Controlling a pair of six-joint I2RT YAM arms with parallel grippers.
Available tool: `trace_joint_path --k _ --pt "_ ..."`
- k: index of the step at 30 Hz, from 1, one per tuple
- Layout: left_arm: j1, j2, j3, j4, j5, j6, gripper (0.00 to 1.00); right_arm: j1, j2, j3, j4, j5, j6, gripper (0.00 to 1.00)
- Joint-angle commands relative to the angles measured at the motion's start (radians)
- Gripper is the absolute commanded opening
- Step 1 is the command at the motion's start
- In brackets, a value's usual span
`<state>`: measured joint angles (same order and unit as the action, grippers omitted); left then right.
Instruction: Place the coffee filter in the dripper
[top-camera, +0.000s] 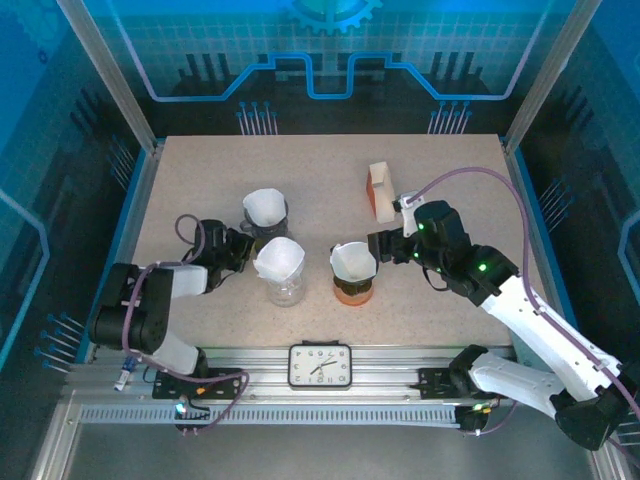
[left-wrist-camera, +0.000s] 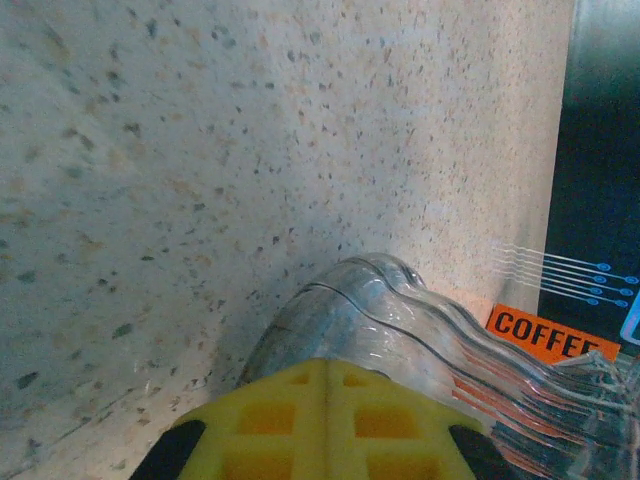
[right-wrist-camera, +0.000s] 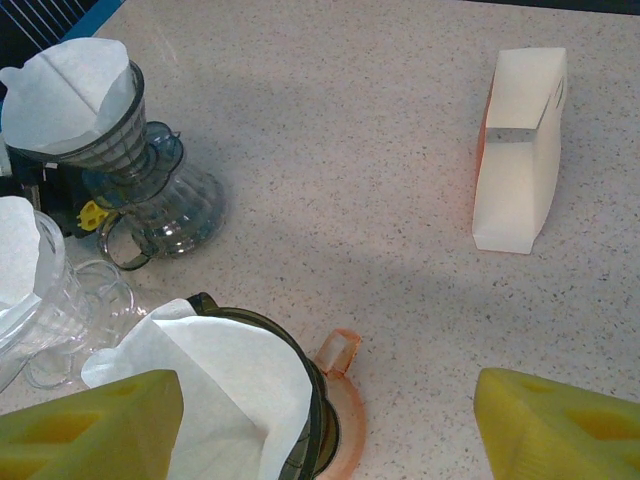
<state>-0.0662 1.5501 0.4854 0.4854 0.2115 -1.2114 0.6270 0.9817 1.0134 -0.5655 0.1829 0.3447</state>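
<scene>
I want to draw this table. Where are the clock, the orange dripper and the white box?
clock (top-camera: 320, 365): top external view, middle of its face.
orange dripper (top-camera: 352, 292): top external view, its orange base below the filter.
white box (right-wrist-camera: 515, 190): right wrist view, its broad white face.

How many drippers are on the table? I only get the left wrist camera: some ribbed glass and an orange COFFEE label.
Observer: Three: a dark dripper, a clear dripper and an orange dripper.
Operator: Is there paper in them?
Observer: Yes, each holds a white paper filter.
Operator: Where is the other hand?
Observer: The right hand hangs open close to the orange dripper.
</scene>
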Motion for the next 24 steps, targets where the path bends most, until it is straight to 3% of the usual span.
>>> trace_joint_path --k 1,12,18,22,24 --pt "-0.025 0.047 0.039 0.052 0.025 -0.029 0.0 -0.003 0.003 -0.01 0.02 0.015 0.016 0.78" --pt "-0.073 0.144 0.143 0.072 0.041 -0.039 0.0 -0.002 0.014 -0.012 0.021 0.01 0.03 0.78" --pt "-0.008 0.027 0.116 -0.047 0.001 0.003 0.0 0.0 0.009 -0.015 0.021 0.021 0.026 0.78" --pt "0.026 -0.129 0.127 -0.197 -0.053 0.088 0.0 -0.001 0.004 -0.027 0.038 0.042 0.025 0.79" --pt "0.029 -0.205 0.155 -0.309 -0.101 0.151 0.01 -0.001 -0.003 -0.039 0.053 0.059 0.031 0.84"
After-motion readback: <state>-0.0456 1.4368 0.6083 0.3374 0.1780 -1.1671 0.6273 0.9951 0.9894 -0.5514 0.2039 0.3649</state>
